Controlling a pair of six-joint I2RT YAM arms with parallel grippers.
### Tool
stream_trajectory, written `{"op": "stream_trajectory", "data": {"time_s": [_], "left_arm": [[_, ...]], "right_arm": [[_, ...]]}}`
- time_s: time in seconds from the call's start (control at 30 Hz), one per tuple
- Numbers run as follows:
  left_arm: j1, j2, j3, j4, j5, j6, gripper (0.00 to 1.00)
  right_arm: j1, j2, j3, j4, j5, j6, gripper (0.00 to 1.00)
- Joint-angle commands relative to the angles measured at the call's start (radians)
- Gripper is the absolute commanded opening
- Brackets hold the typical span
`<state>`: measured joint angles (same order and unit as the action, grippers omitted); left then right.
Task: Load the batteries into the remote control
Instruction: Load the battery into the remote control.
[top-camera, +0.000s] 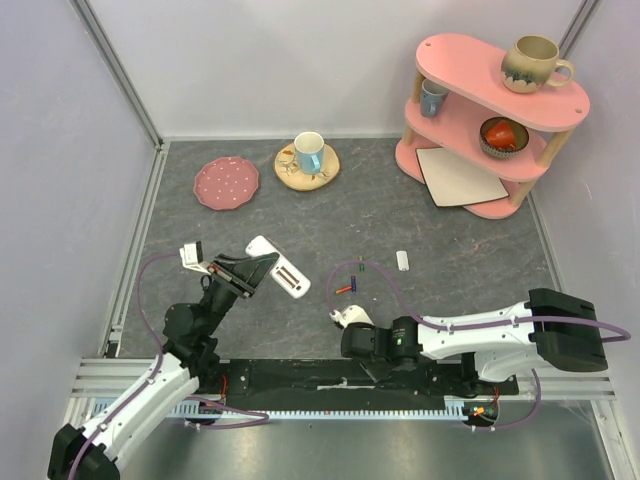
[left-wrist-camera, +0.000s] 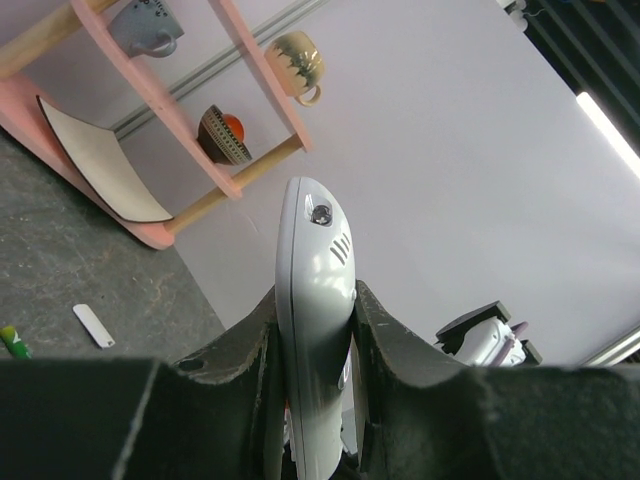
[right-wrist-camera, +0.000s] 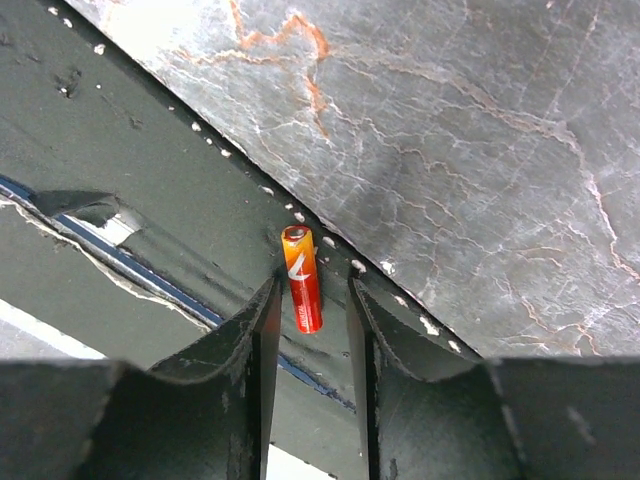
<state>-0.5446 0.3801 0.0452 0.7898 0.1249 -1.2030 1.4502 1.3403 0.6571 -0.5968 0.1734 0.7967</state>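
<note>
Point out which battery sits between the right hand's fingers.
The red-orange battery, framed by the right hand; the other batteries lie loose farther out on the table.

The red battery (right-wrist-camera: 302, 290) bore a white mark resembling "4"; its small side print was unreadable.

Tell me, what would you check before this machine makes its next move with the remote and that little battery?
1. Remote control clamped in the left end effector: ok.
2. Remote's open recess faces the overhead camera: ok.
3. Red-orange battery sits inside the right end effector: ok.
4. Fingers closed firmly on that battery: not ok, a gap shows on one side.
5. Battery's ends match the recess: cannot tell.
6. Spare batteries lie apart from both end effectors: ok.
</note>
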Motion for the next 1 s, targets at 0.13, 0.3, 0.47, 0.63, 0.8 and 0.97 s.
{"op": "stream_trajectory", "data": {"time_s": [0.13, 0.3, 0.47, 0.63, 0.8, 0.97], "left_arm": [[0.005, 0.049, -0.139, 0.037, -0.001, 0.034, 0.02], [0.005, 0.066, -0.139, 0.042, -0.001, 0.034, 0.02], [0.005, 0.075, -0.137, 0.039, 0.001, 0.033, 0.02], [0.005, 0.138, -0.096, 0.040, 0.002, 0.033, 0.02], [0.005, 0.345, -0.030, 0.170, 0.041, 0.013, 0.02], [0.005, 0.584, 0.044, 0.400, 0.093, -0.056, 0.02]], "right_arm": [[0.025, -0.024, -0.014, -0.015, 0.011, 0.019, 0.41], [0.029, -0.027, -0.019, -0.024, 0.009, 0.012, 0.35], [0.029, -0.027, -0.014, -0.021, 0.011, 0.012, 0.22], [0.030, -0.087, 0.053, -0.098, 0.118, 0.041, 0.06], [-0.028, -0.170, 0.292, -0.268, 0.287, 0.024, 0.00], [-0.151, -0.146, 0.571, -0.359, 0.317, -0.117, 0.00]]}}
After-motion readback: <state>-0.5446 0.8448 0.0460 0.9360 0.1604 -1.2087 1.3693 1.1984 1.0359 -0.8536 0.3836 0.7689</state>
